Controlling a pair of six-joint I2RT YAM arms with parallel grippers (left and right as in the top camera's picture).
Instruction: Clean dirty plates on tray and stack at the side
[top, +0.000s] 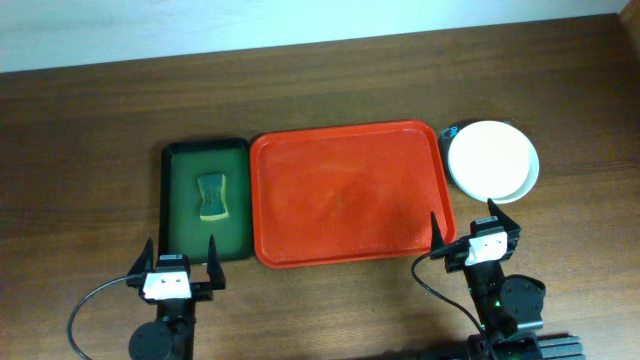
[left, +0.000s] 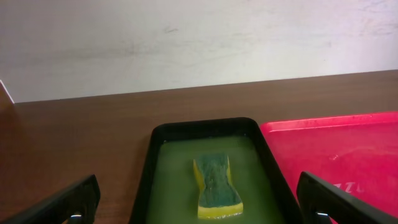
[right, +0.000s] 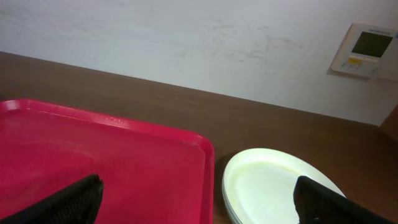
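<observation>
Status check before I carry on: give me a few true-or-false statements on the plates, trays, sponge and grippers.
1. The plates sit on the red tray. False: they are stacked on the table to its right.
2. The sponge lies in the green tray. True.
3. The left gripper holds the sponge. False: it is open and apart from the sponge.
4. The right gripper is open. True.

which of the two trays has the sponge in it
The narrower dark green tray, on the left: the yellow-and-green sponge lies in its middle. The large bright red plastic tray beside it holds no sponge.
</observation>
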